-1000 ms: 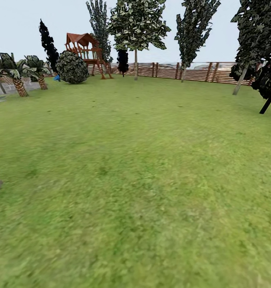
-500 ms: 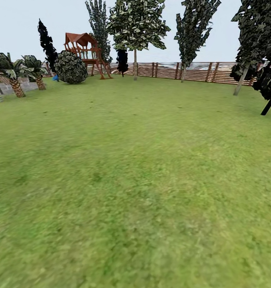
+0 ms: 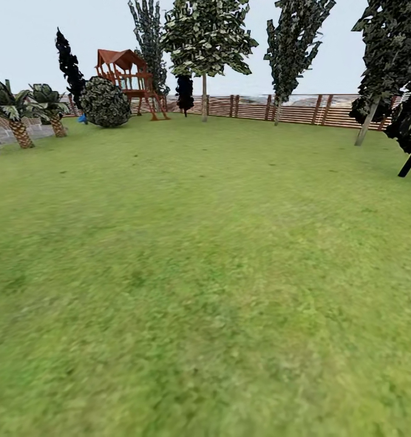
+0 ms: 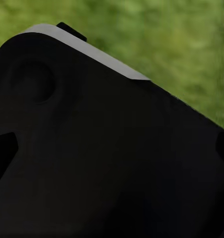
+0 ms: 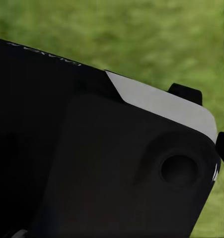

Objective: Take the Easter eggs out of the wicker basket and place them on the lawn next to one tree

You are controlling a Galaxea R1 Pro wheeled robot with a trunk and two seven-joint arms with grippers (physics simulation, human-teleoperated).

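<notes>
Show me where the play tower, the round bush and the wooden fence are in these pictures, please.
play tower (image 3: 127, 71), head view, on its red-brown roof and upper frame.
round bush (image 3: 104, 102), head view, on the middle of its speckled foliage.
wooden fence (image 3: 302, 109), head view, on the slats between two posts.

No text is legible (right-wrist lettering blurred).
</notes>
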